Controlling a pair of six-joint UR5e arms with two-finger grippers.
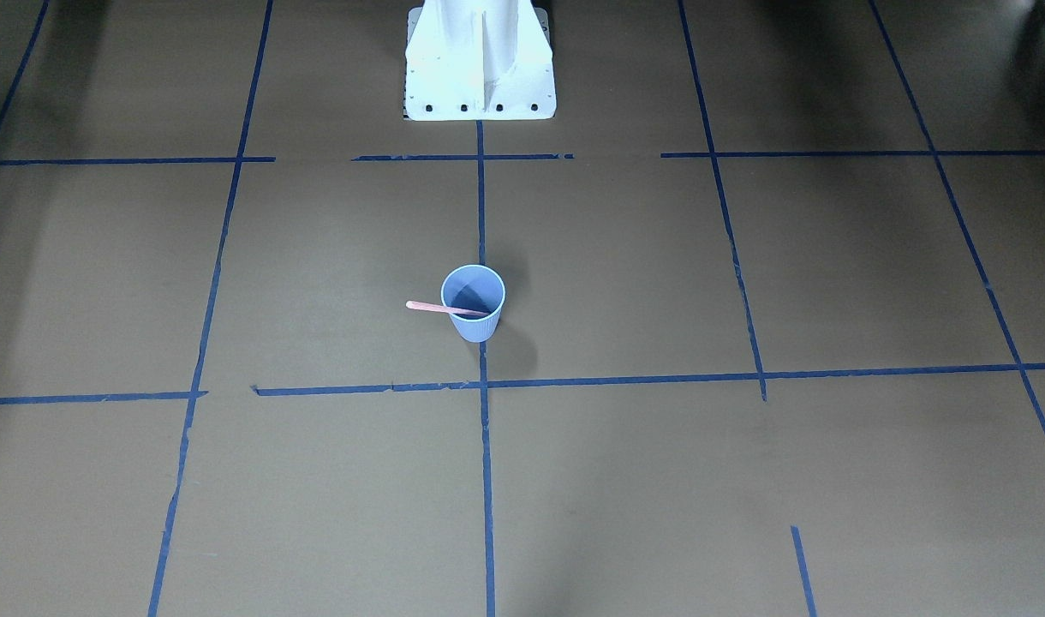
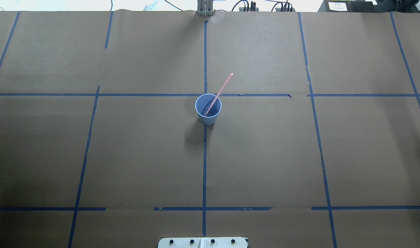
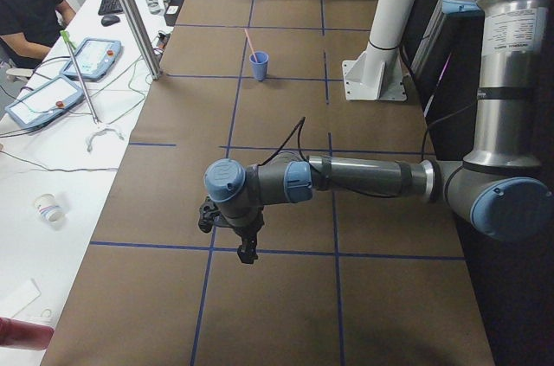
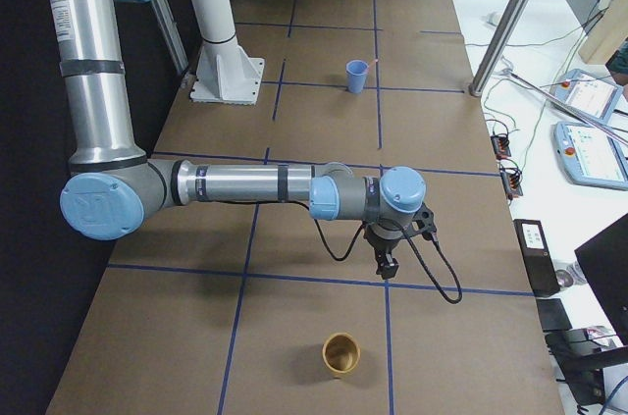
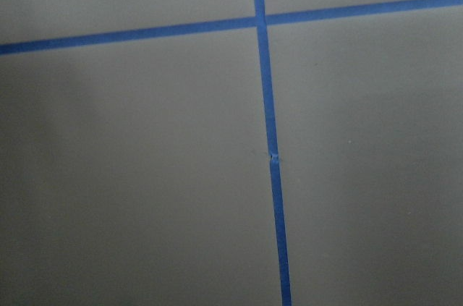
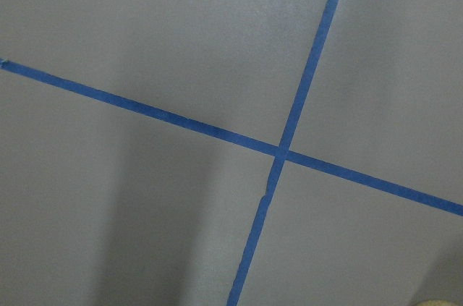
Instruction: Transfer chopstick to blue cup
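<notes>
Overhead exterior: chopstick (image 2: 221, 89) is in the blue cup (image 2: 208, 109). Its lower tip is down inside and the shaft leans on the rim, with the pink top end sticking out on the side away from the robot base. Cup is upright on the centre tape line of the counter (image 2: 299, 155), and I can see nothing else in it. Neither arm shows in the overhead or front-facing views. Exterior left has the left end effector (image 3: 246, 253) hanging over the counter near a tape crossing, well apart from the cup. Exterior right has the right end effector (image 4: 387, 270) doing the same at the other end. A tan cup (image 4: 341, 353) sits near it on the counter and looks empty from this angle. Both end effectors show only in the side views, so I can't tell whether the fingers are apart or together, but nothing is held. Wrist cams show only brown paper and blue tape (image 5: 266, 103), plus the tan cup's edge in the right one. Judgement: transfer step looks done, task essentially complete. Next move, if any, is just holding both arms clear of the cup. Only risk is the lean: light cup plus long overhang means a bump could tip it.
</notes>
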